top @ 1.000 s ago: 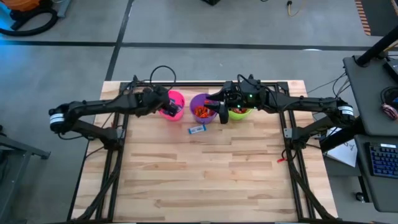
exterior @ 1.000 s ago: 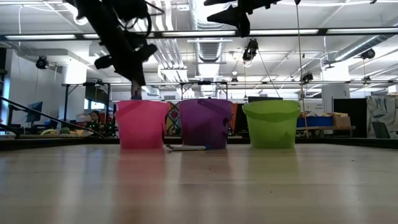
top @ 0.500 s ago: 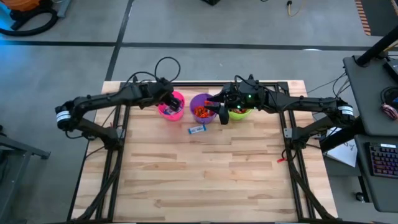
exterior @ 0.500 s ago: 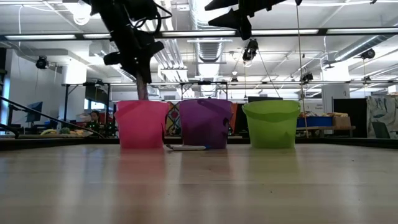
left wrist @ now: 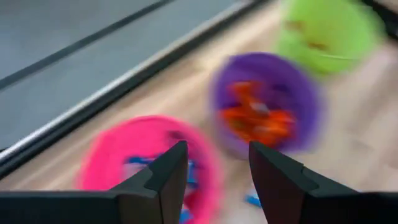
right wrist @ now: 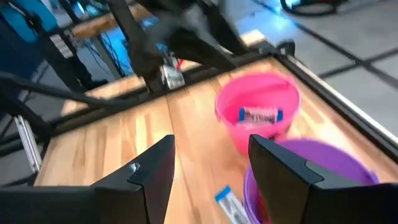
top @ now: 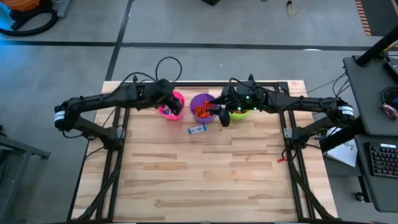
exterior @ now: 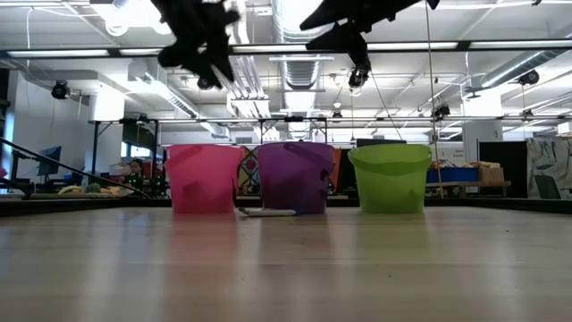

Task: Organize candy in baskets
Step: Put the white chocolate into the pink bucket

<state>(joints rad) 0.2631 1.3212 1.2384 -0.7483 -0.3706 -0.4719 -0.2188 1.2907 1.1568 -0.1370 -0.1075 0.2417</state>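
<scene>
While 3 baskets lined the table's point(top: 205, 180) upper edge, pink point(top: 174, 106), purple point(top: 200, 109) and green point(top: 239, 112), the left gripper point(top: 168, 98) hung over the pink one, fingers apart and empty. The right gripper point(top: 221, 115), fingers wide, hovered over the purple rim. 1 blue candy point(top: 196, 129) lay below, with bare wood beyond.

Robotics lab or workshop in open industrial hall. Bare concrete floor point(top: 205, 25) with dark tape lines around wooden table point(top: 205, 174) on black metal frame. Exposed ducts point(exterior: 299, 67) and strip lights overhead, workbenches point(exterior: 465, 179) behind, keyboard point(top: 380, 158) on side desk, loose cables point(top: 168, 65).
</scene>
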